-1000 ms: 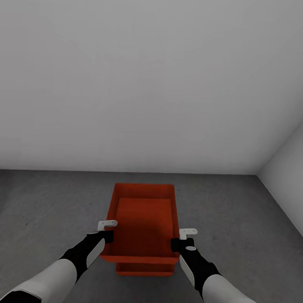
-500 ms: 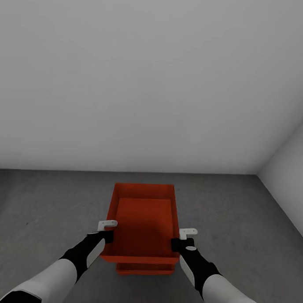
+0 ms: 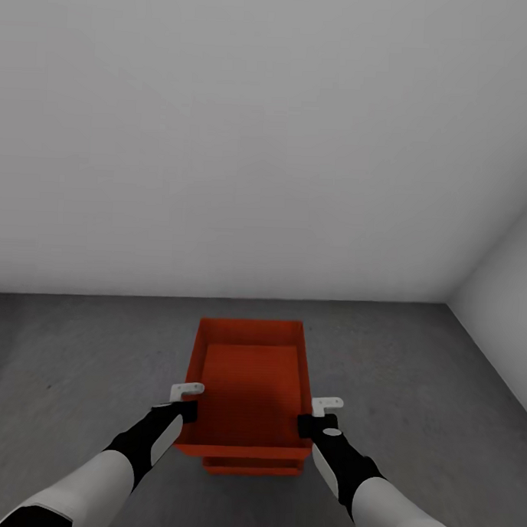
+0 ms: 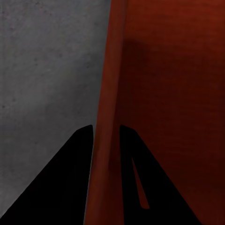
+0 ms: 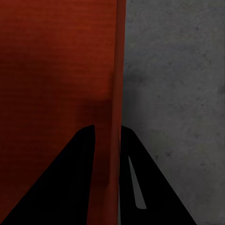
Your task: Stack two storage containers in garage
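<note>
While two hands grip, two containers nest.

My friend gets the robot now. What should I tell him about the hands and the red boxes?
Left gripper: shut on the left wall of the upper container.
Right gripper: shut on its right wall.
The lower container peeks out beneath it on the grey garage floor, near the white wall.
Done: both bins are in the garage, one above the other.
Left: check that the upper bin sits fully on the lower one, which I cannot tell, then open both grippers and back off.
</note>
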Controlling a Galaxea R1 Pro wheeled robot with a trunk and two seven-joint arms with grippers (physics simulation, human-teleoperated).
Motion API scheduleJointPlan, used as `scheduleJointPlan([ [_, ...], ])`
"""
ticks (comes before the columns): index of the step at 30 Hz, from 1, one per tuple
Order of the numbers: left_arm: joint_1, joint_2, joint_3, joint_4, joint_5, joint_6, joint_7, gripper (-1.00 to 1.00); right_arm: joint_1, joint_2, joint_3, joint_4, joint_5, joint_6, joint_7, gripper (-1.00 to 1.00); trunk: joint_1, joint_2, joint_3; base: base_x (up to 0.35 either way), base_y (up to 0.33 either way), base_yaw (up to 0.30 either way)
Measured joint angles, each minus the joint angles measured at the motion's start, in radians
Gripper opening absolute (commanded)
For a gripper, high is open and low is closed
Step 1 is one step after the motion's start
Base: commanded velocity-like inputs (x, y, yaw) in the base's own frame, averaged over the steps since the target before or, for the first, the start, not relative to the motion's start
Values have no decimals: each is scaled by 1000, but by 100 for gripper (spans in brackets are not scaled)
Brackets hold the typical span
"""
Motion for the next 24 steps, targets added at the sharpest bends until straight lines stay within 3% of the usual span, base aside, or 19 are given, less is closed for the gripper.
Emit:
scheduleJointPlan([
  [24,0,-1,7,0,-8,0,-2,-100,0,0,-1,0,1,0,0,-100,0,0,0,-27,-30,0],
])
